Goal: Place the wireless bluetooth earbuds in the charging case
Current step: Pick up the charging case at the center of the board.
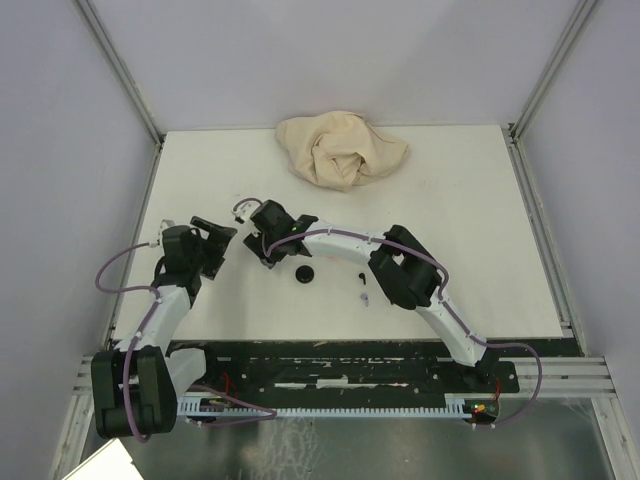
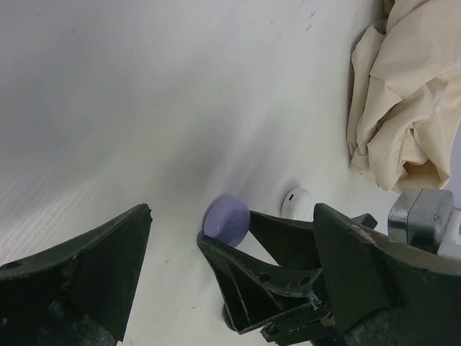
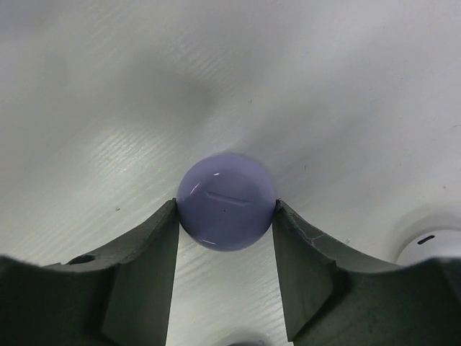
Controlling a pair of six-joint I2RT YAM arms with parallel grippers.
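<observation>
Now, lavender case [image 2: 225,220]: a round disc with a faint line across its face, caught between the two fingers [image 3: 148,252] of the right gripper [image 3: 225,213], one finger touching each side. It sits nearer the arm bases than the cloth [image 1: 340,150] and to that cloth's left. Whether it rests on the table [image 1: 480,220] cannot be told.
Dark earbud [image 1: 361,279]: lying loose on the table, well away from the cloth, straight toward the arm bases; too small to make out its shape.
Pale earbud [image 1: 364,299]: just beside the dark one, a little farther from the cloth.
White case [image 2: 297,203]: on the table between the lavender disc and the cloth, apart from both.
Black case [image 1: 303,275]: flat on the table, farther from the cloth than the right arm's forward link.
Right gripper: clamped on the lavender disc.
Left gripper [image 1: 214,234]: jaws spread wide, grasping nothing, left of the right gripper and facing it.
Cloth: crumpled cream heap at the table's far edge.
</observation>
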